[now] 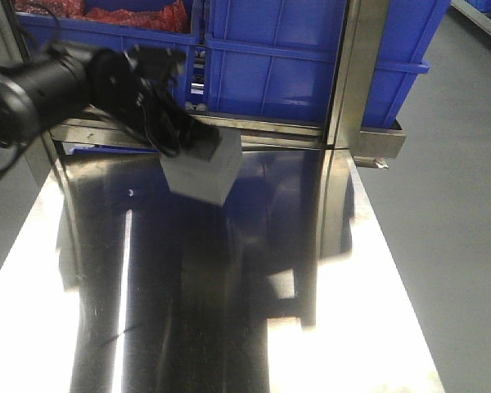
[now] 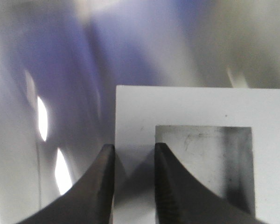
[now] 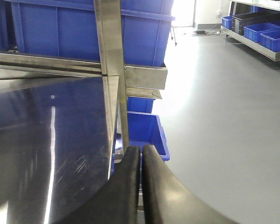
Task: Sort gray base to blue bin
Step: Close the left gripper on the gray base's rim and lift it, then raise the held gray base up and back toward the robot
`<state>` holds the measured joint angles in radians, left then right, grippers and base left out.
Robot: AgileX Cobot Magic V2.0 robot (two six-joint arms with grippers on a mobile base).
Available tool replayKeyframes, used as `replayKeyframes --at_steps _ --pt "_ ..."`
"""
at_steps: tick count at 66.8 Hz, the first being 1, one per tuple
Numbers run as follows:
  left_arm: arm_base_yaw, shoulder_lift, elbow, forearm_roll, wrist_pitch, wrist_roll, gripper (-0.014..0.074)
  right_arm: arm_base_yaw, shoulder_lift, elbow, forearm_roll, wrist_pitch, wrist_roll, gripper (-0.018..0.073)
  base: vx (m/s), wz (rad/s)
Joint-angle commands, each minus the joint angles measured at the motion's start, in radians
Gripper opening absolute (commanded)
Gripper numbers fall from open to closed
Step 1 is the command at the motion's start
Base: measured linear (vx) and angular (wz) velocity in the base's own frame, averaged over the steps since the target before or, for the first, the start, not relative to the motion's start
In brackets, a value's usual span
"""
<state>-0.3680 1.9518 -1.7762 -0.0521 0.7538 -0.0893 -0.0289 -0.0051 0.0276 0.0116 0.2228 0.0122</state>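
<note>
The gray base (image 1: 203,170) is a matte gray block with a square recess (image 2: 214,158) in its top. It hangs tilted over the far part of the steel table (image 1: 229,311), just in front of the rack. My left gripper (image 1: 188,137) reaches in from the left and is shut on the block's left wall. One finger (image 2: 100,186) is outside the wall and the other sits inside the recess. A deep blue bin (image 1: 270,70) stands on the rack right behind the block, and a second like it (image 1: 397,49) stands to its right. My right gripper (image 3: 141,150) is shut and empty at the table's right edge.
A steel upright post (image 1: 350,74) stands between the two bins. Another blue bin at the back left holds red items (image 1: 131,12). A smaller blue bin (image 3: 147,128) sits low beside the table on the gray floor (image 3: 224,116). More blue bins line a far shelf (image 3: 266,32).
</note>
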Motion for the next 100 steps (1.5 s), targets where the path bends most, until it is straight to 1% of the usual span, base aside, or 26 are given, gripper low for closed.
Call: replayKeyframes --at_steps 1,10,19,45,66,85,100 --pt "0.002 -0.127 -0.031 -0.008 -0.095 -0.002 -0.0008 -0.003 0.018 0.002 -0.005 -0.073 -0.012 -0.0005 0.0 0.0" --pt "0.002 -0.194 -0.024 0.001 -0.106 0.004 -0.0008 -0.003 0.018 0.002 -0.005 -0.073 -0.012 -0.0005 0.0 0.0" --pt "0.002 -0.292 0.06 0.0 -0.194 0.006 -0.0008 -0.003 0.018 0.002 -0.005 -0.073 -0.012 -0.0005 0.0 0.0" --pt "0.002 -0.719 0.539 -0.002 -0.424 0.002 -0.0008 -0.003 0.018 0.002 -0.005 -0.073 -0.012 -0.0005 0.0 0.0" --pt "0.002 -1.1 0.873 -0.002 -0.539 0.002 -0.0008 -0.003 0.018 0.002 -0.005 -0.073 -0.012 -0.0005 0.0 0.0" --pt "0.002 -1.43 1.067 -0.002 -0.56 0.003 -0.0008 -0.003 0.018 0.002 -0.005 -0.073 -0.012 -0.0005 0.0 0.0" --pt "0.002 -1.604 1.167 -0.004 -0.559 0.002 -0.0008 -0.003 0.018 0.002 -0.005 -0.073 -0.012 -0.0005 0.0 0.0"
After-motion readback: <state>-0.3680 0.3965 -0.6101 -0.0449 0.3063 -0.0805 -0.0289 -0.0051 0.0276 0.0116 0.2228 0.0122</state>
